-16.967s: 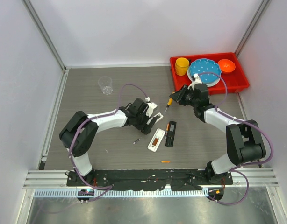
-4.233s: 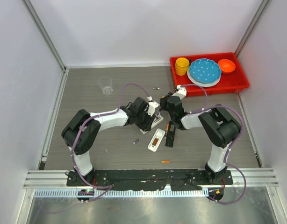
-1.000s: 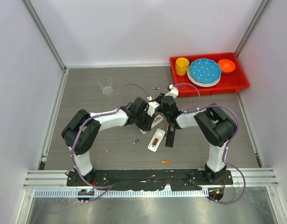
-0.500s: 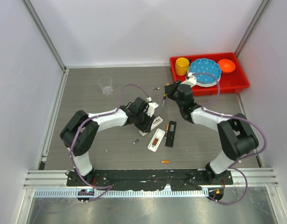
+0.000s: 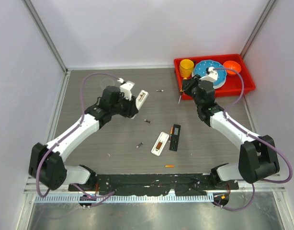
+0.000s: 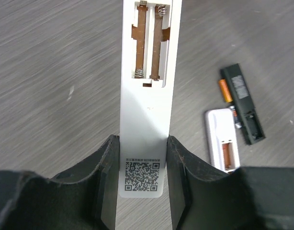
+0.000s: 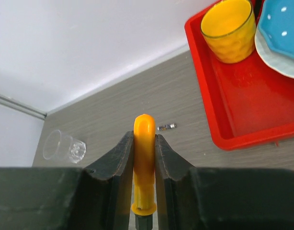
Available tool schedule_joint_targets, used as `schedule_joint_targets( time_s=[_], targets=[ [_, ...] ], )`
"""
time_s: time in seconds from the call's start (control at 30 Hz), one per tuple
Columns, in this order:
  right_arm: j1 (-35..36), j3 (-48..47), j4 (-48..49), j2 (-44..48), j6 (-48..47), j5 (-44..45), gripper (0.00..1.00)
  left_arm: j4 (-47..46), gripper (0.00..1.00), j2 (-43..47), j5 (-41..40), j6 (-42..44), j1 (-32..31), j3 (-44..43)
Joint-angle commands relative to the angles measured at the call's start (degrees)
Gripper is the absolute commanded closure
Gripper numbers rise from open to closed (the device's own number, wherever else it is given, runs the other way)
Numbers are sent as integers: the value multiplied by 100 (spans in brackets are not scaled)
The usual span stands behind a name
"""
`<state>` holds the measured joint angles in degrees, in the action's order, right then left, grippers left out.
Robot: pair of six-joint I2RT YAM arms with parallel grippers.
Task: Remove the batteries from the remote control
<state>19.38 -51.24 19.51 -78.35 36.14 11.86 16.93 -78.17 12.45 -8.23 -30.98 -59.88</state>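
Observation:
My left gripper point(image 5: 133, 102) point(image 6: 142, 146) is shut on a white remote point(image 5: 141, 97) point(image 6: 146, 96) and holds it above the table. Its battery bay point(image 6: 149, 43) is open and empty. My right gripper point(image 5: 185, 88) point(image 7: 144, 143) is shut on the orange-handled tool point(image 7: 144, 158), near the red tray. A second white remote point(image 5: 159, 143) point(image 6: 222, 143) lies open with its battery bay empty, next to a black remote point(image 5: 174, 137) point(image 6: 243, 103). Loose batteries lie on the table: dark ones point(image 5: 147, 121) point(image 5: 140, 144) point(image 5: 160, 90) point(image 7: 166, 127) and orange ones point(image 5: 169, 166) point(image 6: 224, 90).
A red tray point(image 5: 247, 88) point(image 7: 219, 110) at the back right holds a yellow cup point(image 5: 186, 67) point(image 7: 228, 28), a blue plate point(image 5: 210, 71) and an orange bowl point(image 5: 231, 67). A clear cup point(image 5: 107, 87) point(image 7: 64, 146) stands at the back left.
My left gripper has lifted the white remote up and back to the left; a dark battery now lies where it was. My right gripper has moved back right with the tool.

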Motion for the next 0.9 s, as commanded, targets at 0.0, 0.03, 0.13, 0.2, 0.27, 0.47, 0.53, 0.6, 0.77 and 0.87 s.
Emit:
schedule_joint_targets(
  time_s=[0.0, 0.03, 0.13, 0.2, 0.27, 0.47, 0.53, 0.6, 0.77, 0.87],
  targets=[
    [-30, 132, -17, 144, -292, -411, 99, -111, 100, 635, -628, -380, 329, 704],
    [-30, 132, -35, 127, -292, -464, 99, -163, 100, 758, -743, -468, 391, 967],
    [-30, 62, -96, -75, -388, -736, 99, -242, 100, 1049, -1138, -837, 540, 1442],
    [-13, -26, -175, -215, -476, -869, 99, -278, 100, 1137, -1192, -1057, 567, 1619],
    [22, -96, -254, -505, -485, -992, 99, -164, 100, 1111, -1446, -1198, 567, 1734],
    [330, -246, -421, -1428, -687, -1054, 99, -93, 100, 734, -1833, -1532, 576, 1927],
    [356, -246, -421, -1665, -626, -1106, 99, -85, 100, 479, -1834, -1725, 585, 1910],
    [357, -219, -386, -1955, -582, -1107, 99, -111, 100, 208, -1763, -1813, 585, 1875],
    [374, -307, -562, -2369, -617, -1274, 99, -49, 100, -347, -1930, -1998, 585, 1743],
    [374, -386, -649, -2544, -669, -1239, 99, -93, 97, -532, -2009, -2112, 593, 1751]
  ],
)
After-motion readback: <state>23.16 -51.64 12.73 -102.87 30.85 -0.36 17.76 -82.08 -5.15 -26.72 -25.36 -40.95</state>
